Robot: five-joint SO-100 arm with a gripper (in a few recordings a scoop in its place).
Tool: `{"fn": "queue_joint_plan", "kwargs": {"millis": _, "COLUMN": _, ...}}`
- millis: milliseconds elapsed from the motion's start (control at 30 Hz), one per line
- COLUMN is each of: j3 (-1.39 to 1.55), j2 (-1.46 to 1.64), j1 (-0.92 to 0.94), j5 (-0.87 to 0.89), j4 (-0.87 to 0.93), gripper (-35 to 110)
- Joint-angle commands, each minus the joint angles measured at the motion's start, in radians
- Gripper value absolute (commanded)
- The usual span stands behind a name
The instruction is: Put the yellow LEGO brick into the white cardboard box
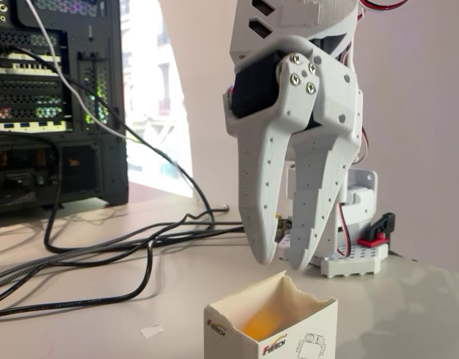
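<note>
The white cardboard box (289, 340) stands at the bottom of the fixed view, with a ragged rim, a red-black logo and a robot drawing on its front. Inside it lies the yellow LEGO brick (261, 323), showing as an orange-yellow shape against the inner wall. My white gripper (282, 262) hangs just above the box's back rim and points down. Its two fingers stand a little apart and hold nothing.
A black computer tower (57, 105) stands at the back left. Several black cables (125, 250) run from it across the table. Behind the gripper sit the white studded base plate (356, 262) and a red-black clamp (377, 230). A paper scrap (151, 330) lies left of the box.
</note>
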Motion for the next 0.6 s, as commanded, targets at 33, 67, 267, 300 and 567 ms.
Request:
{"fn": "queue_joint_plan", "kwargs": {"millis": 33, "j3": -0.003, "j2": 0.127, "j1": 0.005, "j5": 0.006, "j4": 0.000, "gripper": 8}}
{"fn": "queue_joint_plan", "kwargs": {"millis": 67, "j3": -0.003, "j2": 0.127, "j1": 0.006, "j5": 0.003, "j4": -0.002, "gripper": 8}}
{"fn": "queue_joint_plan", "kwargs": {"millis": 267, "j3": 0.009, "j2": 0.138, "j1": 0.043, "j5": -0.038, "j4": -0.046, "gripper": -5}}
{"fn": "queue_joint_plan", "kwargs": {"millis": 300, "j3": 0.011, "j2": 0.140, "j1": 0.057, "j5": -0.058, "j4": -0.055, "gripper": -8}}
{"fn": "queue_joint_plan", "kwargs": {"millis": 567, "j3": 0.133, "j2": 0.204, "j1": 0.216, "j5": -0.413, "j4": -0.137, "gripper": -9}}
